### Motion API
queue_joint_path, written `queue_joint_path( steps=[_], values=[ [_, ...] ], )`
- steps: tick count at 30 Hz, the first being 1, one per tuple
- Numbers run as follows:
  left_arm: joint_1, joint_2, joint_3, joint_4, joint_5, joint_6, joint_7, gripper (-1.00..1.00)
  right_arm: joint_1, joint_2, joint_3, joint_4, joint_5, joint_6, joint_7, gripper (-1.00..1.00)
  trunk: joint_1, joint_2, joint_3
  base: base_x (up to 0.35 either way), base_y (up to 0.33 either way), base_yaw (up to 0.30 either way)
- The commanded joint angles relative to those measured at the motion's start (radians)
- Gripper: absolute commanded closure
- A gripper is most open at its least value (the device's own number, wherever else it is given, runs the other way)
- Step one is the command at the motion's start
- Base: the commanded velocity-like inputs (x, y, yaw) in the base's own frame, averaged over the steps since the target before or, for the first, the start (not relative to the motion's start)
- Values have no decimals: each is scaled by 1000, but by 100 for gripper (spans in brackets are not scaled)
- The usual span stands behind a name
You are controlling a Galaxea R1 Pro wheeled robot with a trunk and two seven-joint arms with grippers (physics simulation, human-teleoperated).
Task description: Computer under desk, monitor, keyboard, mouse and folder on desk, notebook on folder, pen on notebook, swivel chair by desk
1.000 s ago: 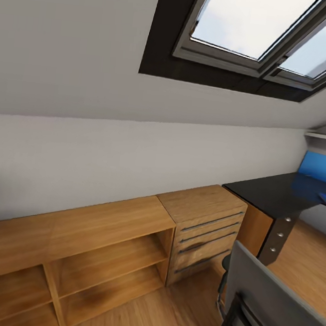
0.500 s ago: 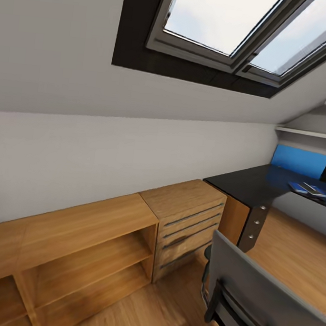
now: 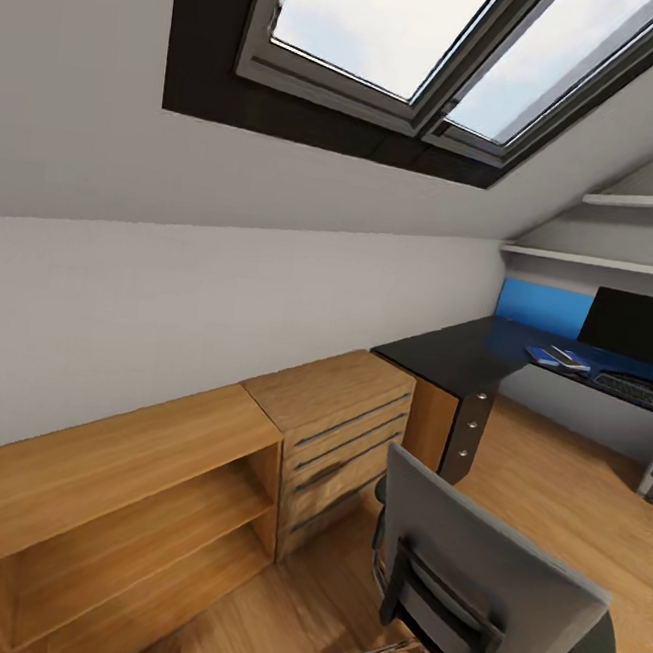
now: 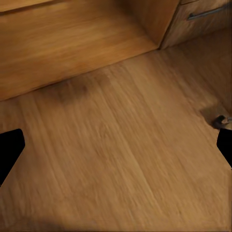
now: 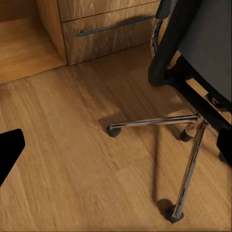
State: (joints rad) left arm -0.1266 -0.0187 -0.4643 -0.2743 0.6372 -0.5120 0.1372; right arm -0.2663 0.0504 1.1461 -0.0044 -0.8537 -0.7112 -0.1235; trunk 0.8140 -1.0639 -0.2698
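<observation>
Wooden dresser (image 3: 331, 428) beside open shelf (image 3: 117, 506)

Bright daylight from the skylight (image 3: 397, 42) (renders soft, slightly blurred).

Left tool (image 4: 116, 147) and right tool (image 5: 116, 147) — fingers wide apart, downward-facing.

Plain black gripper fingertips (image 4: 9, 152)
</observation>
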Motion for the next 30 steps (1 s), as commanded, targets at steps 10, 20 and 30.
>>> queue_joint_path(
  steps=[10, 20, 30],
  values=[
    [-1, 3, 0, -3, 11, -10, 8, -100, -1, -1, 8, 0, 1, 1, -10, -100, 39, -71, -33, 0, 0, -258],
    [-1, 19, 9, -1, 44, -12, 10, -100, -1, 0, 7, 0, 1, 1, -9, -100, 77, -141, -64, 0, 0, -259],
    [-1, 41, 4, 1, 111, -27, 6, -100, -1, -1, 5, 1, 1, 1, -10, -100, 115, -211, -95, 0, 0, -259]
  ],
)
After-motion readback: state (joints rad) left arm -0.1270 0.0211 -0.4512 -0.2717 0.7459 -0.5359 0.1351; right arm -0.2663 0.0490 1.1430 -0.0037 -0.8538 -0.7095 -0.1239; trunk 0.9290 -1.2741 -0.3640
